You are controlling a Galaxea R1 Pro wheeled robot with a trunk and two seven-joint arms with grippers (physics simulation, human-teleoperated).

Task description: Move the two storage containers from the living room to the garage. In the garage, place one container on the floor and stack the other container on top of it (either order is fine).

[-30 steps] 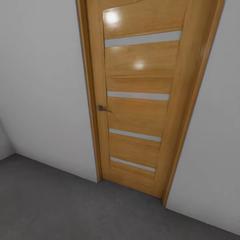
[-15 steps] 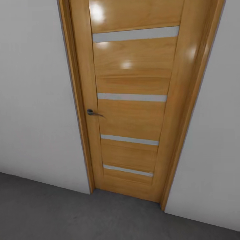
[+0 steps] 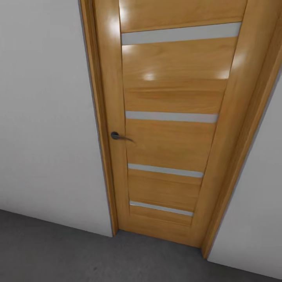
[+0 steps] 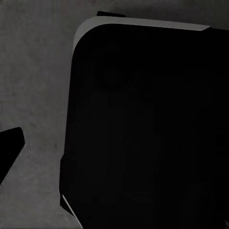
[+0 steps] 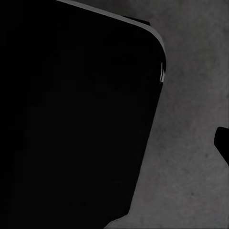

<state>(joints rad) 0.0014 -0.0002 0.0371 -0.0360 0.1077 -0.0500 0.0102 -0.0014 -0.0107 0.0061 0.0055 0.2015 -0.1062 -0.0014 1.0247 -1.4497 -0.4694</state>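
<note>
Fingertips show as small dark shapes at the edges of the two wrist views, one in the left wrist view [image 4: 9, 148] and one in the right wrist view [image 5: 222, 143]. I cannot tell if either gripper is wide or closed. A big black body with rounded corners [image 4: 148, 124] sits close in front of each wrist camera, with a thin pale rim along one edge.

Under it lies the floor [image 4: 33, 71], dark grey and a bit spotty, like concrete. The same grey floor runs across the near part of the head view.

Straight ahead in the head view stands a light wooden door [image 3: 168, 129]. It is shut and shiny, with four pale strips across it. A small dark handle [image 3: 117, 136] sits on its left side. White walls [image 3: 43, 117] stand to the left and right of the door.
</note>
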